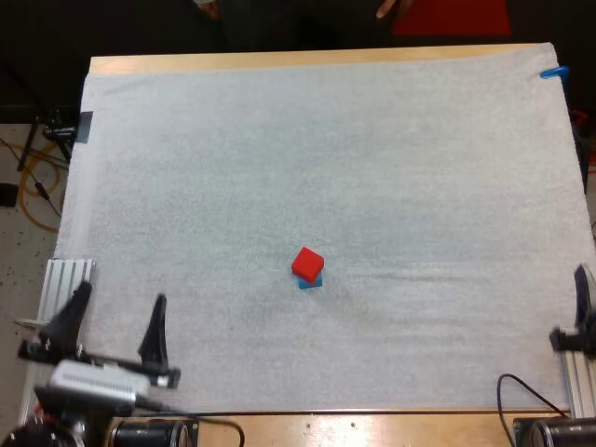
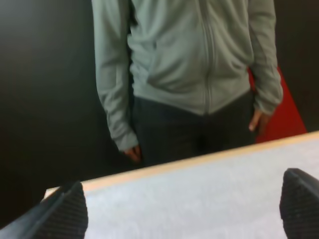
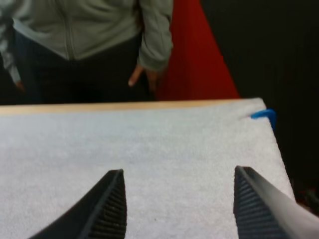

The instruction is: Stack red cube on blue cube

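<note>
High view: a small, matte red cube (image 1: 307,263) sits on top of a small blue cube (image 1: 312,281), just below the centre of the frame on the white fabric mat (image 1: 372,140) that covers the light wooden table (image 1: 279,61). The red cube is turned a little against the one beneath, so a sliver of blue shows at its lower right edge. Judged from this, the stack is made.

The left gripper (image 1: 122,292) stands in the lower left corner of the frame, its two black fingers spread wide with nothing between them, well apart from the cubes. The left wrist view agrees: ribbed pads far apart over bare mat. The right gripper (image 3: 178,172) is spread too, holding nothing, with plain mat between its fingers; in the high view it sits at the right edge of the frame, also far from the cubes.

Both cubes look rigid, light and flat-sided, not fragile. If the red one needed squaring up, I would pinch it across two opposite side faces, high enough to clear the blue cube. A light stack like this would probably topple at a sideways nudge.

A person (image 2: 189,59) in a grey zip jacket stands beyond the table's far edge.
</note>
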